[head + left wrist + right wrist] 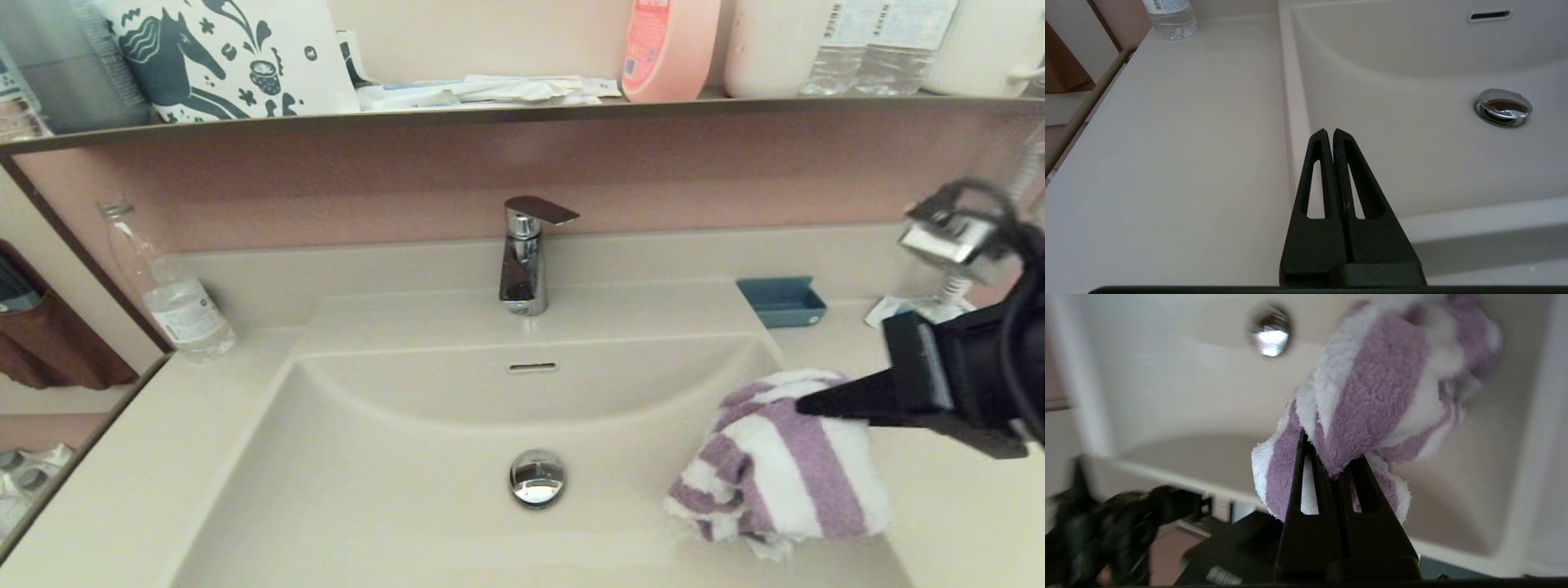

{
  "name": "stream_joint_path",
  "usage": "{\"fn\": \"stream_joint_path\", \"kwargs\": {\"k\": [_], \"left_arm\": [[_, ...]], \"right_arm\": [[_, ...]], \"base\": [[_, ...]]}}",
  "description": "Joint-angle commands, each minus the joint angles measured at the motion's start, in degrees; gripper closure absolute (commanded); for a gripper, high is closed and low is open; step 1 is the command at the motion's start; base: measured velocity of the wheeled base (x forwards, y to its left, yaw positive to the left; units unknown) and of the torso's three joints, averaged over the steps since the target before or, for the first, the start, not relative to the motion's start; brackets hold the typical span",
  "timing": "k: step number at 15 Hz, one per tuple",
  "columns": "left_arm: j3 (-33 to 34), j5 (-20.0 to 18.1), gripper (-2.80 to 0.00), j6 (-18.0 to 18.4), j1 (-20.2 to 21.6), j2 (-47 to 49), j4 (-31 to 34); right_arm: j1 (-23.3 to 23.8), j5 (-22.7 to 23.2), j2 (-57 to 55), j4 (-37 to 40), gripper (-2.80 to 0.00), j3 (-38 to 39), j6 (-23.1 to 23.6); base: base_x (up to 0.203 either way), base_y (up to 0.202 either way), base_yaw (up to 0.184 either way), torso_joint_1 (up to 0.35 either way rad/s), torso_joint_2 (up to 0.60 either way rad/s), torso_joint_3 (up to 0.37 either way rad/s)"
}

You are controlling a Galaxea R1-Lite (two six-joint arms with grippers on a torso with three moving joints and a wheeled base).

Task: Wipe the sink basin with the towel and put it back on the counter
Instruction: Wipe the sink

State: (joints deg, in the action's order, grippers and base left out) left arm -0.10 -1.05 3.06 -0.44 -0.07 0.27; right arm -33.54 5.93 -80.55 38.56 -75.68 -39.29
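Right hand [804, 404] clenching on the towel [780, 465], gripping a fold of its purple-and-white terry between black fingers [1306, 486]. Hanging bunched over the right side of the sink basin [392, 457], towel drooping against the basin's right wall, right of the chrome drain plug [537, 478] and apart from it. Left hand [1329, 132] sitting clenched on nothing, fingers pressed together, hovering over the basin's left rim beside the desk [1180, 143]. Standing on the desk: a clear bottle [175, 298] at back left, a blue tray [782, 300] at back right.
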Motion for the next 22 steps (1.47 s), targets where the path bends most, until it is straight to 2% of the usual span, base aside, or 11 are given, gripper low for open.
{"fn": "stream_joint_path", "kwargs": {"k": [1,4,7,9,15,18,22], "left_arm": [[0.01,-0.01,0.0,0.02,0.0,0.07,0.0],[0.01,-0.01,0.0,0.02,0.0,0.07,0.0],[0.01,-0.01,0.0,0.02,0.0,0.07,0.0],[0.01,-0.01,0.0,0.02,0.0,0.07,0.0],[0.01,-0.01,0.0,0.02,0.0,0.07,0.08],[0.01,-0.01,0.0,0.02,0.0,0.07,0.0],[0.01,-0.01,0.0,0.02,0.0,0.07,0.0]], "right_arm": [[-5.17,-4.08,-8.01,-0.3,0.0,1.9,-4.46],[-9.51,-9.5,-14.93,-0.57,0.0,2.75,-9.12],[-12.59,-16.87,-21.82,-0.51,0.0,3.5,-12.17],[-14.14,-18.74,-25.38,-1.53,0.0,3.66,-14.06],[-18.53,-18.51,-36.06,-7.95,0.0,3.51,-14.68],[-21.43,-17.97,-39.69,-8.23,0.0,0.55,-14.67],[-23.79,-12.9,-42.99,-8.23,0.0,-6.67,-14.5]], "base": [[0.0,0.0,0.0,0.0,0.0,0.0],[0.0,0.0,0.0,0.0,0.0,0.0],[0.0,0.0,0.0,0.0,0.0,0.0],[0.0,0.0,0.0,0.0,0.0,0.0],[0.0,0.0,0.0,0.0,0.0,0.0],[0.0,0.0,0.0,0.0,0.0,0.0],[0.0,0.0,0.0,0.0,0.0,0.0]]}}
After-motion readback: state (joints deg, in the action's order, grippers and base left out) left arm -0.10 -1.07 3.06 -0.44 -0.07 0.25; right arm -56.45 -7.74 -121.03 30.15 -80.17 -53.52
